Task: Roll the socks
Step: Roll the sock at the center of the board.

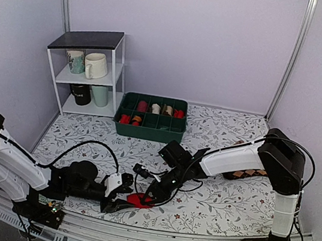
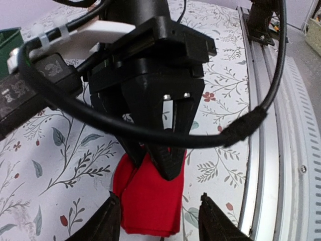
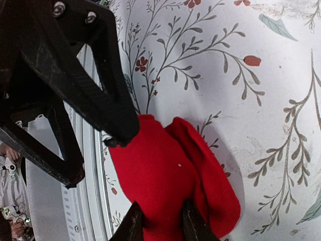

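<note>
The right gripper (image 3: pixel 160 221) is clamped narrowly on the bunched red socks (image 3: pixel 170 175), which lie on a floral tablecloth (image 3: pixel 225 75). The left gripper (image 2: pixel 159 213) straddles them with its jaws apart.

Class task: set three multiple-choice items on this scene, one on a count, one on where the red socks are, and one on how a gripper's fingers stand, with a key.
1. How many mugs stand in the white shelf?
A. Four. B. One. C. Seven.

2. Where do the socks lie?
A. Inside a mug. B. On top of the white shelf. C. On the table, by its near edge.

3. How do the fingers of the right gripper stand?
A. Wide open, clear of everything. B. Closed on the red fabric. C. Holding a mug.

Key:
1 A, two mugs show on each of the two lower levels.
2 C, the red bundle rests on the floral surface near the rail.
3 B, both wrist views show the tips pinching the socks.
</note>
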Robot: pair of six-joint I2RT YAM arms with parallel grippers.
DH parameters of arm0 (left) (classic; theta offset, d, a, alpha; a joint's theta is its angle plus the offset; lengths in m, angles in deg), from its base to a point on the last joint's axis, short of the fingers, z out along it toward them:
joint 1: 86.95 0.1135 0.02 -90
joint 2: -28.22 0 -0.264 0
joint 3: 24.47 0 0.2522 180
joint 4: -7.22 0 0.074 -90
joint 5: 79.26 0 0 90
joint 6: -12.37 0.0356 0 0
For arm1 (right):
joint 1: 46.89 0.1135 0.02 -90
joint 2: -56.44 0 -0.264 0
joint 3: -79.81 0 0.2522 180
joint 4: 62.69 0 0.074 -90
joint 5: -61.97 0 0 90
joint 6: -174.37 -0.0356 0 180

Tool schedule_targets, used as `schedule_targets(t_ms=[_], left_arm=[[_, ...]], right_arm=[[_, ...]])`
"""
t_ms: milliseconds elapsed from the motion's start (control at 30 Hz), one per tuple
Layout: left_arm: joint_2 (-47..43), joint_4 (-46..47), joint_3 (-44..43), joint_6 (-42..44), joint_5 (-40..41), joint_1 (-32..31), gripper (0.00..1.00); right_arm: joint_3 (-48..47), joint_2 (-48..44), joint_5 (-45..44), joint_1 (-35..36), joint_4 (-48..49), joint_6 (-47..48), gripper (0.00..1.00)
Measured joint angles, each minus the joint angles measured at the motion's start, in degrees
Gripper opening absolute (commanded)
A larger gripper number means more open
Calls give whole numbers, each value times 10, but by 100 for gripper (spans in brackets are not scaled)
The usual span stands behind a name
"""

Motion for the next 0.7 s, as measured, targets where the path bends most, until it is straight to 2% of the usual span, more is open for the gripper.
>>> schedule_targets(t_ms=[333,567,633,700], left_arm=[[63,40,1,-7,-16,0,49],[76,58,1,-10,-11,0,27],[81,61,0,-11,-11,0,26],[86,65,0,-13,-12,0,33]], right_arm=[[-5,2,0,0,-7,0,21],[-5,2,1,0,-8,0,22],[-5,2,1,0,-8,0,22],[-5,2,1,0,-9,0,22]])
